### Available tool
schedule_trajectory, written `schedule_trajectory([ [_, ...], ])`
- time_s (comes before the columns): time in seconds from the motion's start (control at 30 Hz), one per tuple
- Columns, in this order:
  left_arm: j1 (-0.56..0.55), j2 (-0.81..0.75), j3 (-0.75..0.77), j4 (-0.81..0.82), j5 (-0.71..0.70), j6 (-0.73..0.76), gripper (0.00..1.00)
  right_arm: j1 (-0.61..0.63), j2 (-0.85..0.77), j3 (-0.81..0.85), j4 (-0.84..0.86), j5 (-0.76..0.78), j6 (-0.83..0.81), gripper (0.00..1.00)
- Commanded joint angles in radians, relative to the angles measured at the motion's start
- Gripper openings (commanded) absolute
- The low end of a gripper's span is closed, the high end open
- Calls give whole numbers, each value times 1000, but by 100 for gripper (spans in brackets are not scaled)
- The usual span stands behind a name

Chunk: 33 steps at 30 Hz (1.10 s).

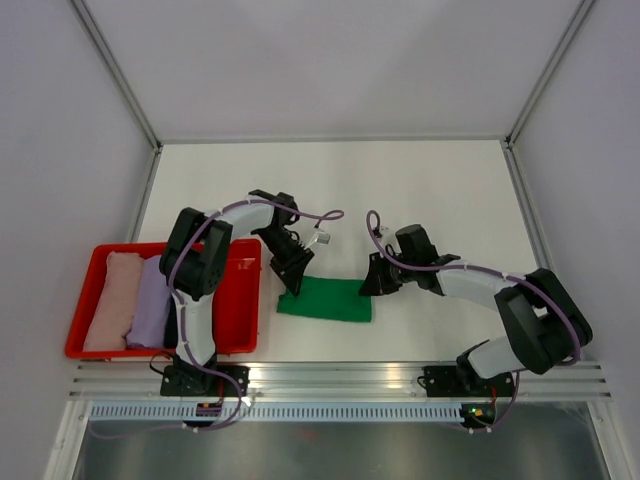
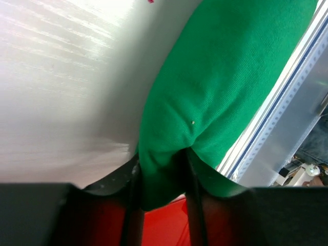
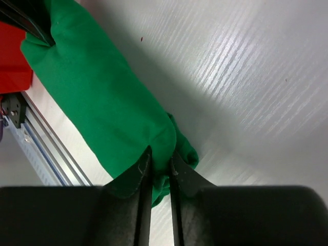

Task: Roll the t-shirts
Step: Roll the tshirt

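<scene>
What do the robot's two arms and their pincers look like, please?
Both the left arm and right arm have white links between bulky black joints, on black bases. A pale purple cable loops along each. The left pincer and right pincer are black, slim and scuffed at the tips.

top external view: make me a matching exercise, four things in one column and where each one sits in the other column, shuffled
Things:
1. green t-shirt
2. pale pink t-shirt
3. lavender t-shirt
4. red tray

Places:
A. at the left edge of the table, holding rolls
B. on the table, outside the tray
C. leftmost roll in the tray
D. in the tray, just right of the leftmost roll

Pairs: 1-B, 2-C, 3-D, 4-A
</scene>
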Motion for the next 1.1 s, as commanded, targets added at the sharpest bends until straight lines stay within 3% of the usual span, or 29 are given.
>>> schedule_trajectory([
  [0.0, 15, -32, 32, 24, -43, -1, 40, -1, 50, 48, 26, -18, -3, 18],
  [0.23, 91, -55, 124, 99, -123, -63, 40, -1, 135, 94, -57, -3, -13, 14],
  [0.47, 88, -180, 133, 155, -117, 66, 42, -1, 147, 133, -90, 29, -18, 14],
  [0.63, -12, -288, 108, 172, -159, 291, 60, -1, 130, 149, -90, 39, -4, 22],
  [0.67, -43, -330, 85, 173, -169, 369, 65, -1, 133, 149, -89, 36, 2, 28],
  [0.77, -155, -379, -36, 195, -215, 449, 69, -2, 150, 149, -81, 36, 23, 34],
  [0.83, -213, -410, -99, 228, -231, 459, 93, -1, 156, 151, -84, 43, 34, 41],
  [0.87, -230, -416, -109, 237, -238, 460, 99, -1, 158, 151, -86, 46, 42, 43],
  [1.07, -360, -413, -141, 294, -326, 404, 100, -2, 173, 169, -109, 62, 80, 48],
])
